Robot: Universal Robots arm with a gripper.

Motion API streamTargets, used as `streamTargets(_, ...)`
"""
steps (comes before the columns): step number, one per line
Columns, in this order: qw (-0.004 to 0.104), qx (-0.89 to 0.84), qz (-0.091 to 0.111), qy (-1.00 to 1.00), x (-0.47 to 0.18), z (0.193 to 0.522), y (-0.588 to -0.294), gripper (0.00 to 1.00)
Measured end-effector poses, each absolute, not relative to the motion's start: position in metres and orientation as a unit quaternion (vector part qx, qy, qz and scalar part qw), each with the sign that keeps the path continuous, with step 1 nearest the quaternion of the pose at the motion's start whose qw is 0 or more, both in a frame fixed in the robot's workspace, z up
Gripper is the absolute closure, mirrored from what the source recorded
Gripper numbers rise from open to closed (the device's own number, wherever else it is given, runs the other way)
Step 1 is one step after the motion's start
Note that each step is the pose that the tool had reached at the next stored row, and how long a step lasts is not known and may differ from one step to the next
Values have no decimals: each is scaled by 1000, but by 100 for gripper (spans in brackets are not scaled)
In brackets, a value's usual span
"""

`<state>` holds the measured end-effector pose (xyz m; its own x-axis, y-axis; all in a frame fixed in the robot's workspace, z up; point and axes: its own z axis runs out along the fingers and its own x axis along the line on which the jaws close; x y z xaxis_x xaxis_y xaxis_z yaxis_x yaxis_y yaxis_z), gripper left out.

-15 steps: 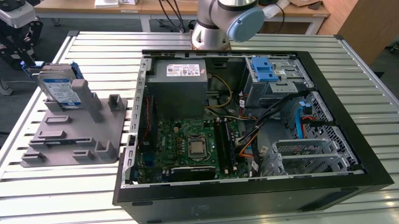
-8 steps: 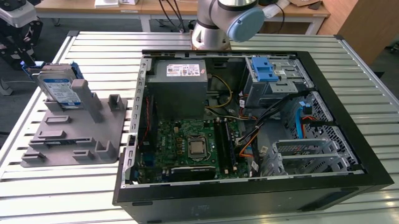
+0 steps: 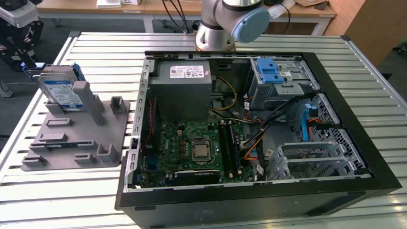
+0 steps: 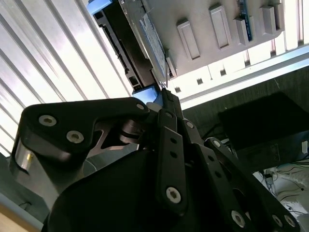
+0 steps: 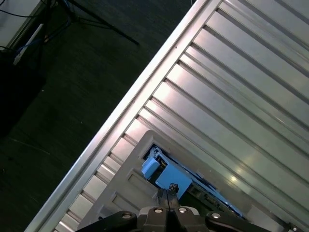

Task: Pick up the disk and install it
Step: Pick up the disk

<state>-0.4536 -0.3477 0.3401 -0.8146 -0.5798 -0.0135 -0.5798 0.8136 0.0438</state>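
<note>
Above the slatted bench [image 3: 95,47], the space over the grey fixture [image 3: 70,143] is open. The disk [image 3: 62,90] stands hemmed in there: 1 grey post [image 3: 81,93] rises just beside it toward the exterior view's right, and the pincer [image 5: 167,193] sits closed on its blue bracket. A strip of bare slats separates the fixture from the computer case [image 3: 254,202], whose upper side is open. Inside, the power-supply box [image 3: 184,88], the drive cage [image 3: 283,81] and loose cables [image 3: 279,119] crowd the far half. The arm's base [image 3: 213,36] stands behind the case. The metal bay frame [image 3: 311,157] by the exterior view's right wall has open space above it.
</note>
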Motion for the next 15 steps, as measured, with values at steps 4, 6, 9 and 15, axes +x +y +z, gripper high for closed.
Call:
streamTargets(4,1,320,-23,-947,-454,340,-348,89)
streamTargets(6,1,320,-23,-947,-454,340,-348,89)
streamTargets(9,1,336,-23,-942,-454,340,-348,89)
streamTargets(15,1,350,-23,-936,-454,340,-348,89)
